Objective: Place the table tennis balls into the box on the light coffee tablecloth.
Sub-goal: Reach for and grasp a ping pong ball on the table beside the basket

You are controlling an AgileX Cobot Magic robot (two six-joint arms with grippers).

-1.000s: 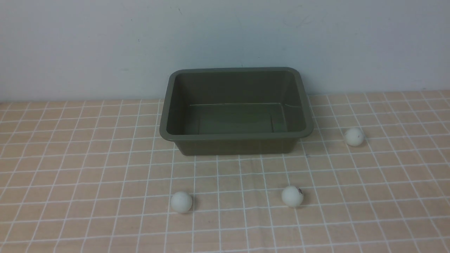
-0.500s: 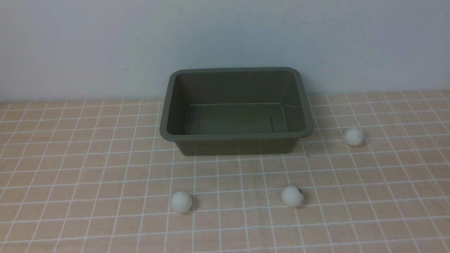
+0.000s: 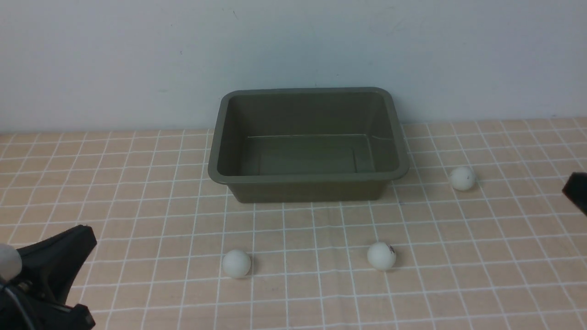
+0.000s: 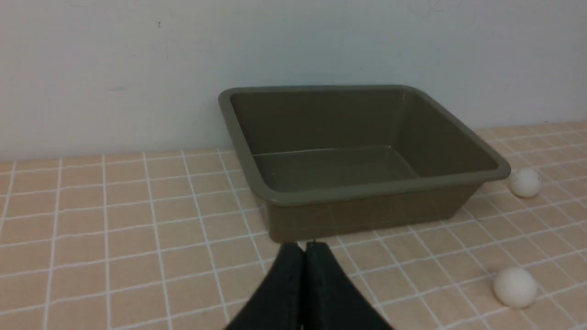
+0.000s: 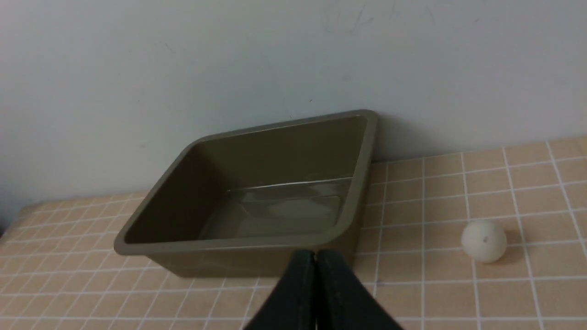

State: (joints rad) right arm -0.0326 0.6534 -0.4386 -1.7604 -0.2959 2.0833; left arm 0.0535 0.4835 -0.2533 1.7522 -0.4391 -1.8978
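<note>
The box (image 3: 308, 187) stood on the light coffee tablecloth (image 3: 137, 206) in the upper middle of the front view, its far rim close to the pale wall (image 3: 137, 59), and nothing lay inside it. All three table tennis balls rested on the cloth outside it. One ball (image 3: 236, 263) lay below the box's lower left corner, well apart from it. A second ball (image 3: 381, 255), with a small dark mark, lay below the lower right corner. The third ball (image 3: 462, 178) sat to the right of the box, near its right rim and not touching it.

The left arm (image 3: 50, 270) filled the lower left corner of the front view. In its wrist view the left jaws were pressed flat together, holding nothing. Only a dark sliver of the right arm (image 3: 578, 192) showed at the right edge, right of the third ball. The right jaws were likewise closed tight and empty.
</note>
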